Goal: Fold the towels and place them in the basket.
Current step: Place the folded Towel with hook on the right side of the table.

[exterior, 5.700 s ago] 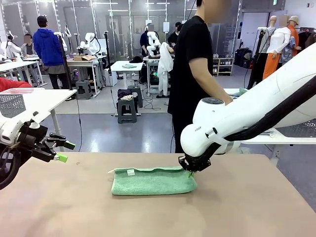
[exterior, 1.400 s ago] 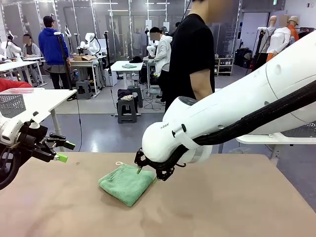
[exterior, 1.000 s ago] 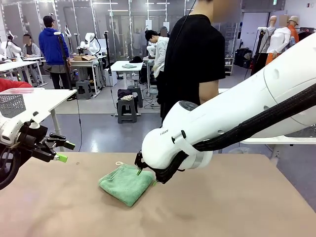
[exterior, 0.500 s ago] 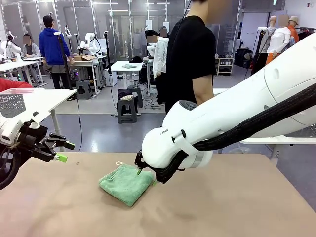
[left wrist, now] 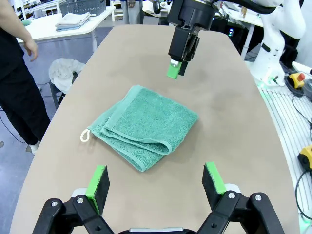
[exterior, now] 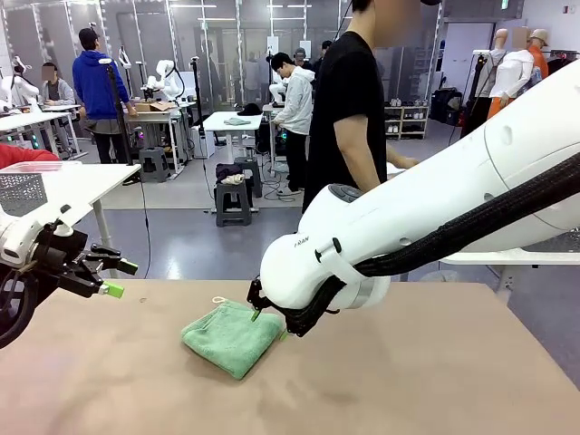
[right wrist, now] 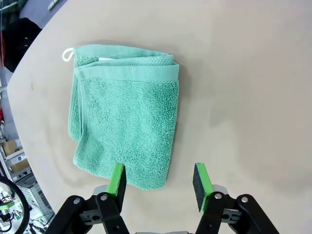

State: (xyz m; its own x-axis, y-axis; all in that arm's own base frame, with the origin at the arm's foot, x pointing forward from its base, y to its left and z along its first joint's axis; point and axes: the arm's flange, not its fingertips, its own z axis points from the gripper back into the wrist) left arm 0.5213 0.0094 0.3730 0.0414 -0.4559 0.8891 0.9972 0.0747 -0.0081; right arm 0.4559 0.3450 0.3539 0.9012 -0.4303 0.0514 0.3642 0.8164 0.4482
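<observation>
A mint green towel (exterior: 231,337) lies folded into a small square on the brown table, with its loop at the far corner. It appears again as the towel (left wrist: 144,124) in the left wrist view and the towel (right wrist: 124,114) in the right wrist view. My right gripper (exterior: 258,313) hovers just over the towel's far right corner; the right gripper (right wrist: 158,179) is open and holds nothing. My left gripper (exterior: 107,276) hangs open at the table's left end, and the left gripper (left wrist: 156,180) points at the towel from a distance. A dark mesh basket (left wrist: 80,6) stands on a white side table.
A person in a black shirt (exterior: 349,109) stands at the far side, with one hand (left wrist: 31,48) reaching toward the side table. Folded grey towels (left wrist: 73,19) lie next to the basket there. A paler mesh basket (exterior: 20,192) sits on another table at the left.
The towel, a long strip 5.7 s ago, now lies folded in a square farther left, and my right arm has swung left with it. Over the last second only the person has shifted.
</observation>
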